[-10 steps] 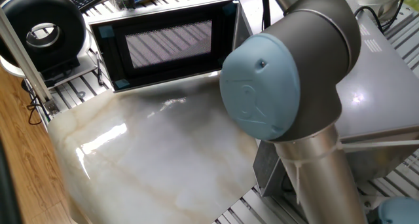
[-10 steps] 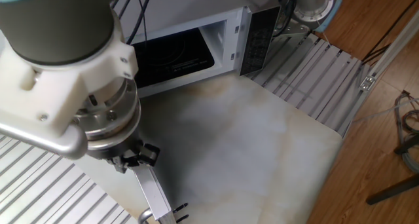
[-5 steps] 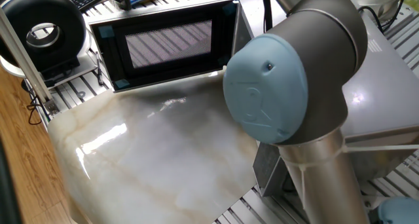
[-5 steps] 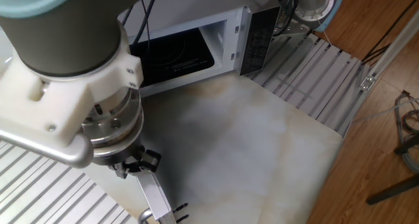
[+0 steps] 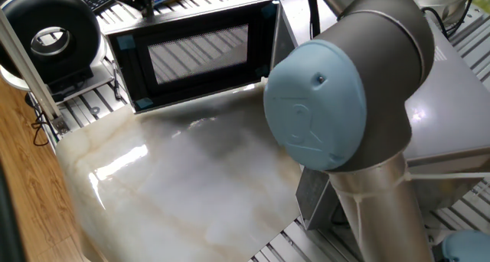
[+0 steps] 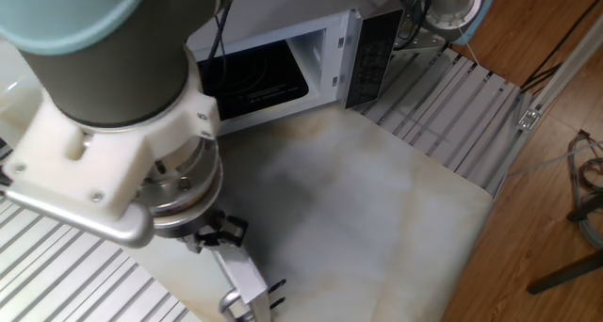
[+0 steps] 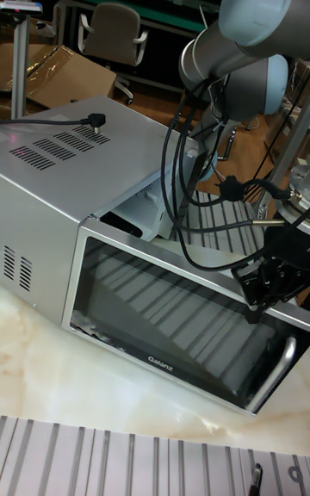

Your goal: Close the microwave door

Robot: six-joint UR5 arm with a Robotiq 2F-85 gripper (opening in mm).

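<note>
The microwave door (image 5: 195, 51) stands swung out from the microwave (image 7: 69, 169), with its black-framed mesh window facing the one fixed view. In the tall fixed view its silver front (image 7: 172, 324) and vertical bar handle (image 7: 277, 373) face the camera. The other fixed view shows the dark cavity (image 6: 250, 77) and the door's silver edge (image 6: 247, 282) low in the picture. My black gripper (image 7: 258, 289) sits at the door's top edge near the handle end and also shows under the wrist flange (image 6: 212, 233). Its fingers are too dark and bunched to read.
A round black-and-white device (image 5: 50, 36) sits beyond the door on the slatted frame. The marble tabletop (image 6: 377, 200) lies in front of the microwave, with aluminium slats (image 6: 452, 105) beside it. My arm's big elbow joint (image 5: 337, 86) blocks the right half of the one fixed view.
My wrist and gripper have shifted right and down in the other fixed view, and the door's free edge has moved with them. The elbow has drifted slightly right.
</note>
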